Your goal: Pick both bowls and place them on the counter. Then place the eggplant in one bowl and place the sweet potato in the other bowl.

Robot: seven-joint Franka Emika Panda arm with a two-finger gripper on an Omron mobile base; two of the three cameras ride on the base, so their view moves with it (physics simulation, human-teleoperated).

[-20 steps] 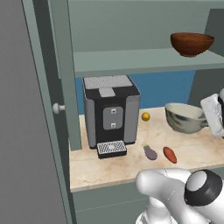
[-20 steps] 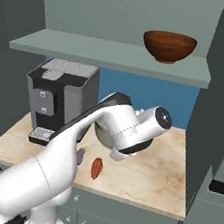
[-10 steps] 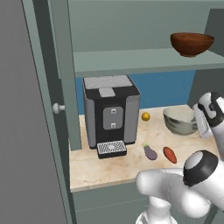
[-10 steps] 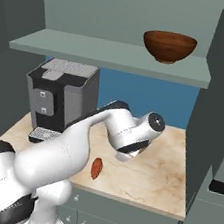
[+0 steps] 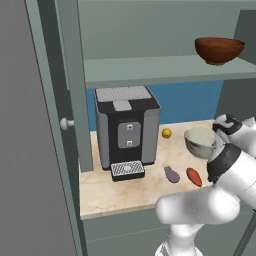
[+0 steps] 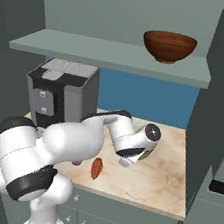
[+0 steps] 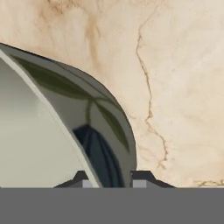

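Leftmost on the counter [image 5: 125, 195] stood the black coffee machine [image 5: 126, 127], and right of it, toward the back, a small yellow ball [image 5: 166, 133]. Nearer the front edge lay the eggplant [image 5: 171, 174] and, just beside it on the right, the sweet potato [image 5: 194, 176], both untouched. Right again came the grey-beige bowl [image 5: 200, 141], which over the last second had been carried only a little to the left; it looked tilted and probably not yet set down, though contact with the marble could not be told. The pincer [image 7: 107, 183] straddled that bowl's rim, one dark tip inside and one outside its leaf-painted wall [image 7: 103, 118], so it held the bowl at a narrow grip. Up on the grey-green shelf [image 6: 112, 53], at its right end, the dark reddish-brown bowl [image 6: 169, 46] sat where it had been throughout. By this showing the first bowl was nearly placed, the second remained to fetch, and both vegetables waited.
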